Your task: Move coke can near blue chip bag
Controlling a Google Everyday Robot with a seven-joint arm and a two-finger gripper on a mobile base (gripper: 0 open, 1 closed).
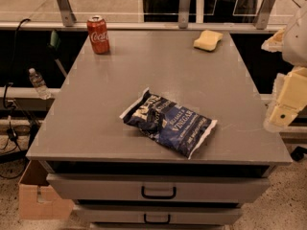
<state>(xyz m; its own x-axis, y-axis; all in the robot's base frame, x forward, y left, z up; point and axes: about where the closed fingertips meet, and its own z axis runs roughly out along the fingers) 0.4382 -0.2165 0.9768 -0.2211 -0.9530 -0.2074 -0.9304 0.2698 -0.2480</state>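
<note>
Pincer [285,107] off rt edge of table [96,128], coke can [98,34] far-left corner.

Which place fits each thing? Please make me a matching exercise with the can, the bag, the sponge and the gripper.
Things:
1. coke can
2. blue chip bag
3. yellow sponge
4. gripper

Places:
A. far right part of the table
B. off the table, beside its right edge
C. far left corner
D. front middle

Pairs: 1-C, 2-D, 3-A, 4-B
</note>
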